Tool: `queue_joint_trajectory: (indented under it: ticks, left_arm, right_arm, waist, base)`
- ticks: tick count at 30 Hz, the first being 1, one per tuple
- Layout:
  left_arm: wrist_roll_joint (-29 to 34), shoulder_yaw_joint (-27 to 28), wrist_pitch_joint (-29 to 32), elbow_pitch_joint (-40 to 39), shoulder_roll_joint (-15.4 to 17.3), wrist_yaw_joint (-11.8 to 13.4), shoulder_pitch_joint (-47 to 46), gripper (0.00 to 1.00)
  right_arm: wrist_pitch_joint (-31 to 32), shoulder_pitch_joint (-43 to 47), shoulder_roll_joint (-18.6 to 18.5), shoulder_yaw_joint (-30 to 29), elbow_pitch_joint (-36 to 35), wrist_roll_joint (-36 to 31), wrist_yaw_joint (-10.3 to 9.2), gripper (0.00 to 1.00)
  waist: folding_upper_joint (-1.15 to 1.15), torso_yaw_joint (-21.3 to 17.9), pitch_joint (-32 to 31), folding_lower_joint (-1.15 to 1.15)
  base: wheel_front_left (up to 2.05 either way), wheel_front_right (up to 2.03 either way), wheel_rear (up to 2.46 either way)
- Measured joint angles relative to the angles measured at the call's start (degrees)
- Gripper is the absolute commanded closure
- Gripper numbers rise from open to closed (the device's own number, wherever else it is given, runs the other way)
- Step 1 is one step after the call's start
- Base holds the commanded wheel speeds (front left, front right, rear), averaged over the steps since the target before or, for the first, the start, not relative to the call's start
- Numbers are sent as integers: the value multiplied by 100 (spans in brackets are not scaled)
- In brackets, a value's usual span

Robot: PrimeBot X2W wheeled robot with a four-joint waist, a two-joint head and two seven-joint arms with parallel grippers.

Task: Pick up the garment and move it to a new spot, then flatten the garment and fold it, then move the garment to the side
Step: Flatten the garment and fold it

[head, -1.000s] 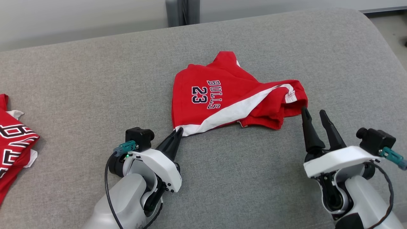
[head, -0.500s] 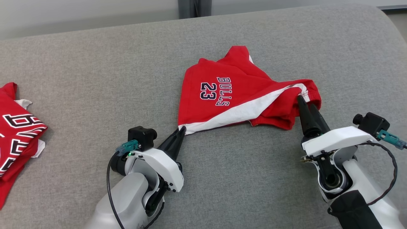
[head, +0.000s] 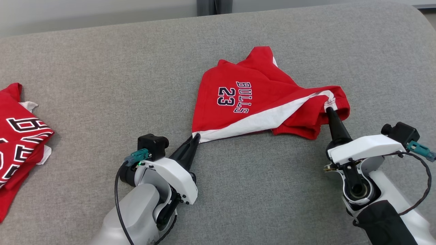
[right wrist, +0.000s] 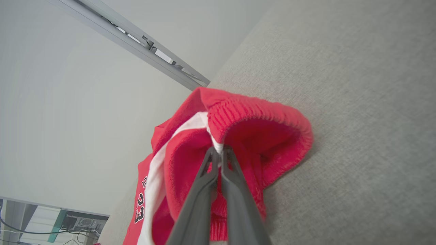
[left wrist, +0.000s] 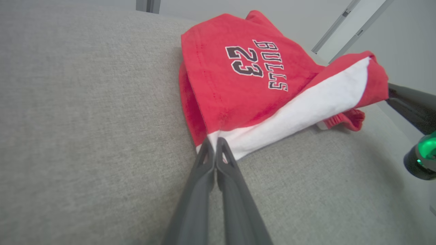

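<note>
At the far left of the grey woven-fabric worktop (head: 102, 85) lies a second red garment with black and white letters (head: 20, 136), well apart from the work and not touched by anything. Next comes the left hand (head: 195, 137): its two dark fingers are pressed together on the near left corner of the small red fabric shorts with a white diagonal band and the print "BULLS 23" (head: 218, 115), right where the white band ends. The shorts lie near the middle of the worktop, not flat, with the right part bunched and folded over itself. At the right, the right hand (head: 329, 110) is also closed, and it pinches the ribbed red edge at the right end of the shorts. The step in hand seems to be the pick-up, as both grips are made but the cloth rests on the surface. The next move probably asks both hands to rise together and keep the cloth stretched between them, so neither corner slips out.
</note>
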Motion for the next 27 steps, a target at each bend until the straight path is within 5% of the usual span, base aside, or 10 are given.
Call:
queue_joint_trajectory:
  ticks: [13,27]
  left_arm:
    - [18,60,0,4,-3,0,1,100]
    - [-75,929,1,-401,-38,0,307,100]
  right_arm:
    - [-115,-1,-258,401,-311,344,0,100]
    - [1274,79,-1546,981,-1817,980,-1,100]
  waist:
    - [0,-31,-42,0]
    - [0,-87,-610,0]
  base:
    - [0,0,0]
    - [0,0,0]
